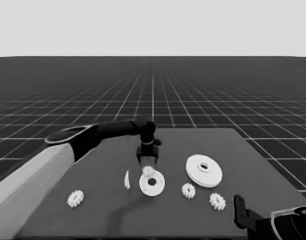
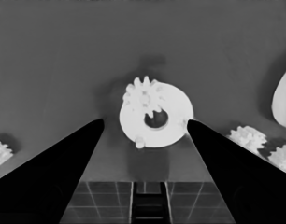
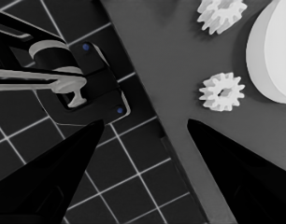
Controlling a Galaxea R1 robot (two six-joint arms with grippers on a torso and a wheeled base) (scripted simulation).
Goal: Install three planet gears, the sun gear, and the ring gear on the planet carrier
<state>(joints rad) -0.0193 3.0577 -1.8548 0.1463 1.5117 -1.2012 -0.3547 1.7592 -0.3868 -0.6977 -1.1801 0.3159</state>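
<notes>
Over the desk's middle, toward the near edge, the left gripper [image 1: 149, 169] hangs right above the smaller round part [image 1: 152, 184], i.e. the planet carrier. Its fingers [image 2: 63, 163] are spread apart w/ nothing between them; in the left wrist view they sit either side of that disc. One planet gear [image 2: 144, 97] already lies on the disc, next to the centre hole.

Larger round part [image 1: 204, 170], the ring gear, lies to the right, apart from it. Two more gears [image 1: 188, 190] [image 1: 217, 201] sit btw it and the near edge, and a fourth gear [image 1: 75, 198] is by the near left corner. Thin white piece [image 1: 127, 180] stands just left of the smaller disc.

Right gripper [image 3: 145, 135] is parked off the near right corner, fingers apart, holding nothing.
</notes>
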